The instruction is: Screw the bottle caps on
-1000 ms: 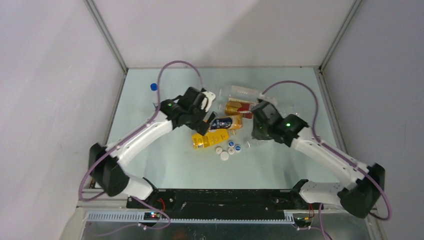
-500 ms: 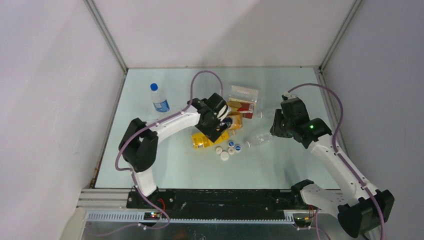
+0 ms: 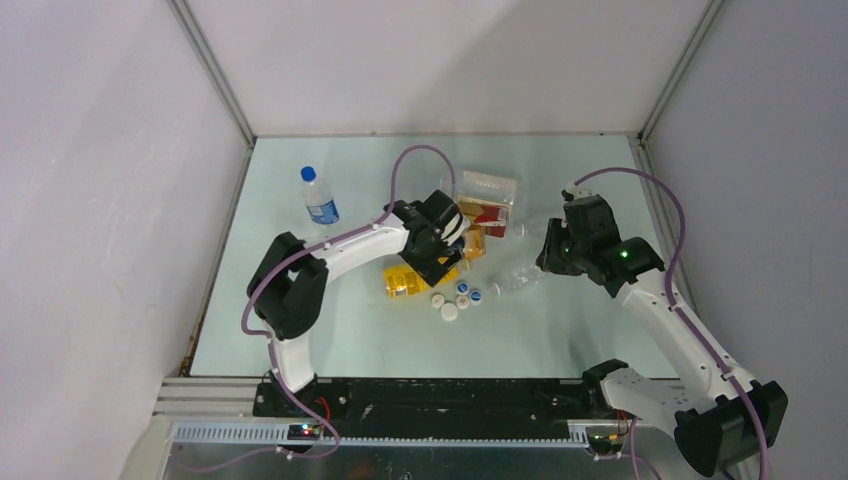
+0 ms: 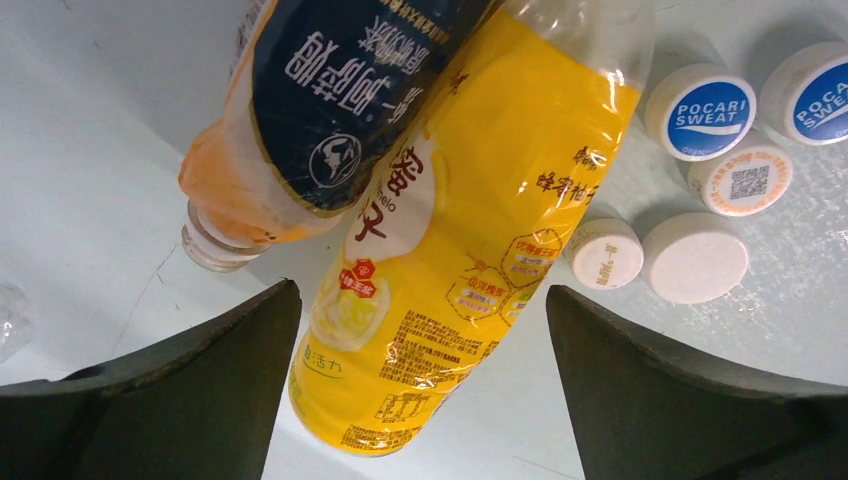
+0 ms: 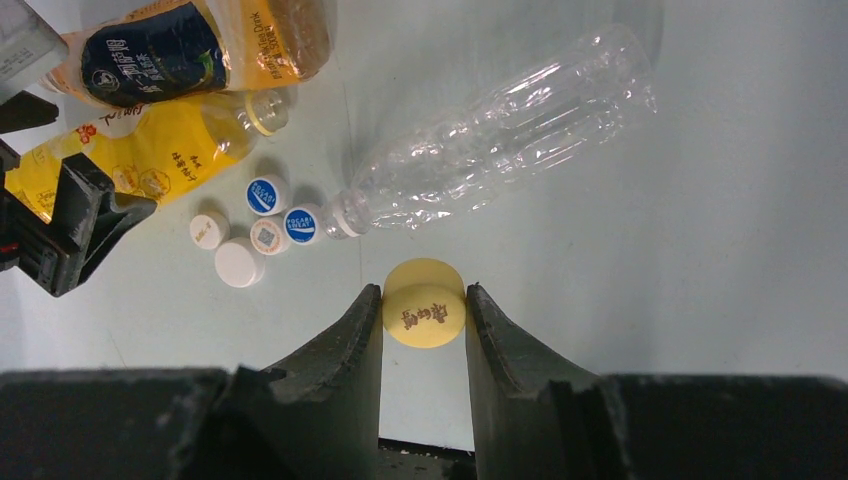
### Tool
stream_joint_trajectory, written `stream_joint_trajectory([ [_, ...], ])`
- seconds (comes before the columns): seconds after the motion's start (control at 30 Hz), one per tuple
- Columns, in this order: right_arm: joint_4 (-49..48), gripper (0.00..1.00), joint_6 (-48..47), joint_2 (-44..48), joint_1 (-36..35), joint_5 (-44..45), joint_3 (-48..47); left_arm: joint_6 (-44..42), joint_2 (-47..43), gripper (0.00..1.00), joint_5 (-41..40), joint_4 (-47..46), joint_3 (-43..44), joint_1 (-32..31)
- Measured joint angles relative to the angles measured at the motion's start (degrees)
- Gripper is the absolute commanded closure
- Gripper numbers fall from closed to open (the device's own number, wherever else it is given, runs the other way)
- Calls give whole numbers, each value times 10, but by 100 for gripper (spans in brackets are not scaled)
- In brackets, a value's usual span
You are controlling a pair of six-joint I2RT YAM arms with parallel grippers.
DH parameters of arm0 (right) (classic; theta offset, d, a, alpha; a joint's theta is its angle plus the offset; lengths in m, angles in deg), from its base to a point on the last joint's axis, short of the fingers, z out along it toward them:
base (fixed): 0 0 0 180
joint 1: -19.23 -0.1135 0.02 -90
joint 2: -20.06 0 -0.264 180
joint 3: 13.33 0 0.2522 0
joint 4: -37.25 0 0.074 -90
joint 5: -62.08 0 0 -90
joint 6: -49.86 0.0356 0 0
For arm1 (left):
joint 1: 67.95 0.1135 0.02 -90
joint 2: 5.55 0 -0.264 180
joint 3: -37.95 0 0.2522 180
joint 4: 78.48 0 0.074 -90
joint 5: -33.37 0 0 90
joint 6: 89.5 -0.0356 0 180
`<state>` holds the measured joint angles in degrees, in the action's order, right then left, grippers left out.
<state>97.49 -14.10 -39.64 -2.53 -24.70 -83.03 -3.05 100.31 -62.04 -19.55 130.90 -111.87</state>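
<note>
Yellow cap [image 5: 424,318] pinched in right gripper [image 5: 423,300]: wrist view only.

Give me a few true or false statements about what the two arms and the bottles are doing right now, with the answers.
1. The right fingers grip a yellow cap. True.
2. The left fingers are shut on the yellow bottle. False: they stand open, one on each side of it.
3. The clear bottle by the loose caps stands upright. False: it lies on its side.
4. A blue-capped bottle stands upright on the table. True.
</note>
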Motion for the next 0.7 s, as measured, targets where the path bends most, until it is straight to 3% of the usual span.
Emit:
stream_joint_trajectory([
  [0.37, -1, 96, 0, 0, 1, -1, 0, -24, 47, 12, -9, -3, 13, -15],
  [0.7, -9, 96, 0, 0, 2, -5, 10, -25, 61, 36, -19, 5, 28, -27],
])
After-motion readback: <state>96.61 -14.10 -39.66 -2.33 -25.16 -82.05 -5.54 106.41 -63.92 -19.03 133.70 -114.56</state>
